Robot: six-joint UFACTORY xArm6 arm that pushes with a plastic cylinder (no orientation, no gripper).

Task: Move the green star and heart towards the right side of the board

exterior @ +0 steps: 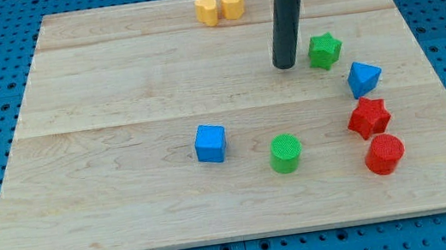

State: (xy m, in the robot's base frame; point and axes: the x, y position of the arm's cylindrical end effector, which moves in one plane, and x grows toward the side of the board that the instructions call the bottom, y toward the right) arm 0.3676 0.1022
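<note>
A green star (325, 50) lies on the wooden board (114, 87) at the view's upper right. My tip (284, 66) rests on the board just left of the green star, a small gap apart. Two yellow blocks lie side by side near the view's top edge: one looks like a heart (206, 11), the other a hexagon (232, 4). They are well up and left of my tip.
A blue block (364, 78) lies below and right of the green star. A red star (368, 116) and a red cylinder (384, 154) lie lower right. A green cylinder (285, 153) and a blue cube (210, 143) lie near the middle bottom.
</note>
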